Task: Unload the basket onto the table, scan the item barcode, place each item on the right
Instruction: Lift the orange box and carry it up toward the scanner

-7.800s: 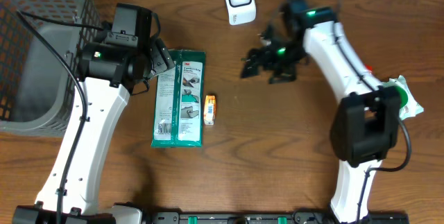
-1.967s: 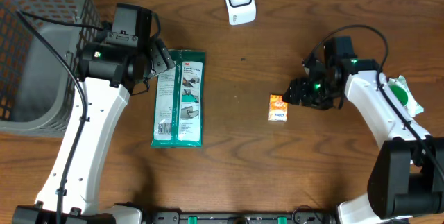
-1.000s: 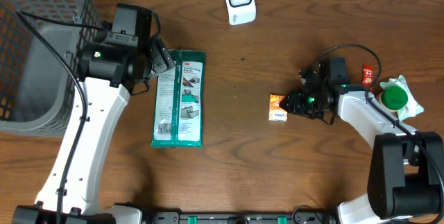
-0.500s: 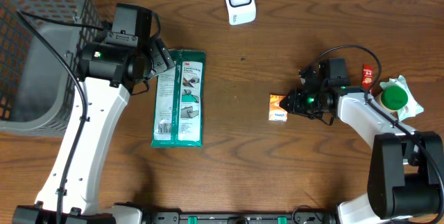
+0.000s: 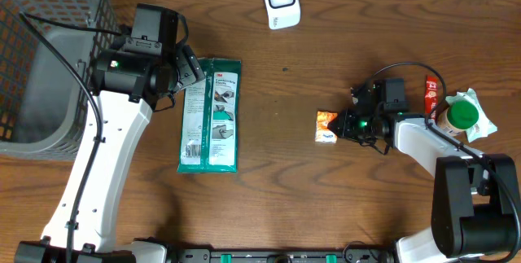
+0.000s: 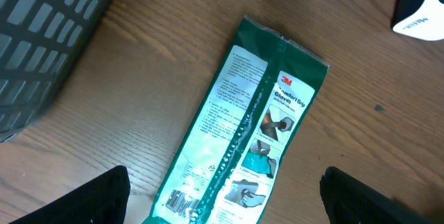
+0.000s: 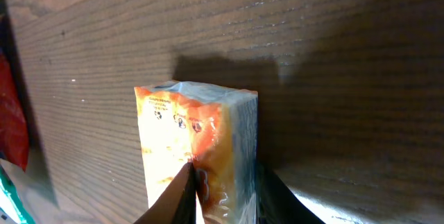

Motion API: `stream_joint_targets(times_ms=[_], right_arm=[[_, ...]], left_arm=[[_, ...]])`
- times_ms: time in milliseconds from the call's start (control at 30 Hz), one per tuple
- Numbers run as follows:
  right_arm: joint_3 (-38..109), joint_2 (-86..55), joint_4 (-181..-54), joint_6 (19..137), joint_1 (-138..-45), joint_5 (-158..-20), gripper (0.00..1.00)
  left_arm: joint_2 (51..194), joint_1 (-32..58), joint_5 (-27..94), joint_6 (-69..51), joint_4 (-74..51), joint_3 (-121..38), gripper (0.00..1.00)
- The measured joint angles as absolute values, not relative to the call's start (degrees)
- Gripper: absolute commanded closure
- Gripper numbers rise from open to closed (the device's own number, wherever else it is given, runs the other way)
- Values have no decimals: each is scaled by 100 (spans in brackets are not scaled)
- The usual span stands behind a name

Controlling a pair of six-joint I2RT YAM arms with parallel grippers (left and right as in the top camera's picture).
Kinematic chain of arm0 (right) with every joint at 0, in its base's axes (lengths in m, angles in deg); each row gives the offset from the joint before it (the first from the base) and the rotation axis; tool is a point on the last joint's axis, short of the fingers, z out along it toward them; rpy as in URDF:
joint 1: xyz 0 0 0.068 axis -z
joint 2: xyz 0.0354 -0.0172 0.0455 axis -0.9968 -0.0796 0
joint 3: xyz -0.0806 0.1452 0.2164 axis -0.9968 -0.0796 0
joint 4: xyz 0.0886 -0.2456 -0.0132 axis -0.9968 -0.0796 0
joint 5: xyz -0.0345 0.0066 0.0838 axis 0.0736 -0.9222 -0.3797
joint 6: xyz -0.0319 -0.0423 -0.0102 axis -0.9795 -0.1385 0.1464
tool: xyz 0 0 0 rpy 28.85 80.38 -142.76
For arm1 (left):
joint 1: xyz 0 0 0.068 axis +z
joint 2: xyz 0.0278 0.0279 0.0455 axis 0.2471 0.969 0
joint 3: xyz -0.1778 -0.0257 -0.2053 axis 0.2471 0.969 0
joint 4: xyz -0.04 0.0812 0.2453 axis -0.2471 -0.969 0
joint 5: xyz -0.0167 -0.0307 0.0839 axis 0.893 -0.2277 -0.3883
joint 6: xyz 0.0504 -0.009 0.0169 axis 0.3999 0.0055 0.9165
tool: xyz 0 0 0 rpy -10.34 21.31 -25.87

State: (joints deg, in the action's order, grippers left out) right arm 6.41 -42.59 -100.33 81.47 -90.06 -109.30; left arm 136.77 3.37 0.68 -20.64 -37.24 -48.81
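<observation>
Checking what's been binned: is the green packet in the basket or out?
Out. The packet lies flat on the table, apart from the basket.

The brown wooden table [image 5: 277,181] bore a flat green glove packet [image 5: 210,116], small orange plastic packet, white scanner [image 5: 280,0], grey plastic basket [image 5: 41,59].

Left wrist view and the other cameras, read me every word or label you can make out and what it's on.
"3M": on the flat green plastic glove package, near its top.
"Comfort Grip": just below that, probably; the next word is blurred.
Fine print on the package's white panel and the digits under its barcode: too small to read.
Print on the small orange plastic packet: blurred.
Print on the red packet: too small to read.
</observation>
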Motion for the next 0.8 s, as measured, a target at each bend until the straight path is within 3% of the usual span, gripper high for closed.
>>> stream_joint_targets(times_ms=[133, 200, 267, 500, 800], right_arm=[[490, -4234, -9784, 8169, -9004, -10971, 80], [466, -4224, -9745, 8180, -9004, -10974, 85], [464, -4215, -9736, 8198, -9004, -10998, 99], [569, -4075, -10175, 8230, -8999, -10958, 99], [2226, -3019, -12831, 8189, -9205, -9763, 99]], left_arm=[[13677, 337, 65, -2066, -3724, -4881, 12], [13677, 337, 65, -2066, -3724, -4881, 12], [13677, 337, 68, -2066, -3724, -4881, 12], [13677, 337, 68, -2066, -3724, -4881, 12], [13677, 337, 68, -2066, -3726, -4881, 12]])
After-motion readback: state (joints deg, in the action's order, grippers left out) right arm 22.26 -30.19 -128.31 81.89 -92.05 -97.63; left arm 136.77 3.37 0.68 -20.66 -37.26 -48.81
